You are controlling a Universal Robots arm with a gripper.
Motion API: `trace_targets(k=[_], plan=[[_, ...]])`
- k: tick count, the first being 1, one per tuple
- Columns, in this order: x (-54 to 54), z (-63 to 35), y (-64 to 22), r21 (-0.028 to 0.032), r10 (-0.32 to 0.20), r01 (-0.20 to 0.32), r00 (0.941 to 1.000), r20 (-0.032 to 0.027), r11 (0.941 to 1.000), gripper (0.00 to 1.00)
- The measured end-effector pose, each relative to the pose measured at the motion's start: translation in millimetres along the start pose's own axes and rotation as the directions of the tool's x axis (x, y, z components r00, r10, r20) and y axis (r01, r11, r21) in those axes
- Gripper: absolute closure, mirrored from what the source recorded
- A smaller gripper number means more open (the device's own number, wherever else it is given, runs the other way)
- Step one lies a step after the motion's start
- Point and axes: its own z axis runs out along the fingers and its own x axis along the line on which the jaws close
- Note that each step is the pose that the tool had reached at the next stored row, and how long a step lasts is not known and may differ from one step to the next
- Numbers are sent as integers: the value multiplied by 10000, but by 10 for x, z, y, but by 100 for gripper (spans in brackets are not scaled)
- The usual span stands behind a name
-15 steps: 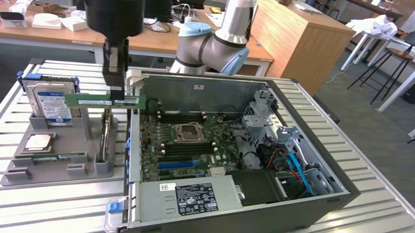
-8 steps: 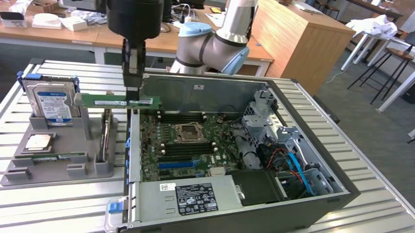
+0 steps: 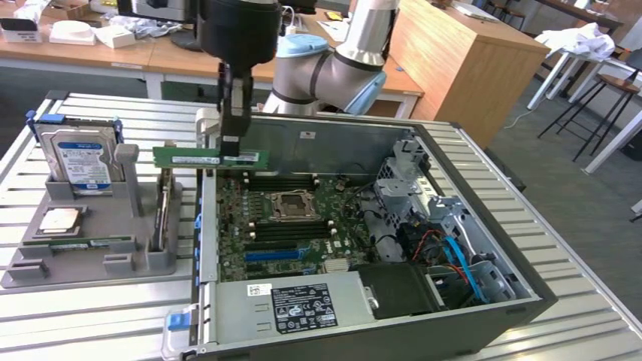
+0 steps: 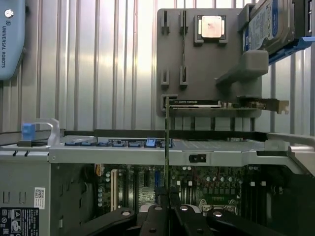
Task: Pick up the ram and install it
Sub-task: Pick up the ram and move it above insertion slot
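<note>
- At the exterior view's left, a hard drive (image 3: 83, 162) stands upright in the grey holder tray (image 3: 60, 267). A tall expansion card (image 3: 161, 214) stands on edge at the tray's right side. The carried stick hangs above that card, so any travel should hold its height until it is past the card.
- The ram (image 3: 201, 158) is in the air, long side level, over the boundary between the tray and the case wall (image 3: 209, 226). In the wrist view it shows edge-on as a thin line (image 4: 167, 147).
- The gripper (image 3: 234, 150) is clamped on the ram, pinching its flat faces; the wrist view shows it at (image 4: 167, 199). The hold sits toward the stick's right end, so I judge uneven pressure could tip it.
- On the motherboard (image 3: 236, 203), the black memory slots (image 3: 286, 228) run in the same direction as the stick. Doing this well means centring the edge over one slot, descending straight, and seating both ends evenly.
- The cables (image 3: 456, 256) at the right lie well apart from the slots.
</note>
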Motion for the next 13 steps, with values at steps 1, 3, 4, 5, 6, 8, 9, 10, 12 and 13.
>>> trace_targets(k=[1,3,4,5,6,8,9,10,12,13], plan=[[0,-1,-35,0,-1,1,10000,0,10000,89],[0,-2,-102,0,1,-1,10000,0,10000,89],[-1,-3,-137,-1,0,0,10000,0,10000,89],[-1,-4,-171,-1,-1,1,10000,-1,10000,89],[-1,-4,-205,-1,-1,1,10000,-1,10000,89],[-1,-5,-271,0,1,-1,10000,0,10000,89],[-2,-6,-307,0,0,0,10000,0,10000,89],[-2,-7,-347,0,1,-1,10000,0,10000,89],[-2,-9,-423,0,0,0,10000,0,10000,89],[-2,-10,-459,-1,0,0,10000,0,10000,89]])
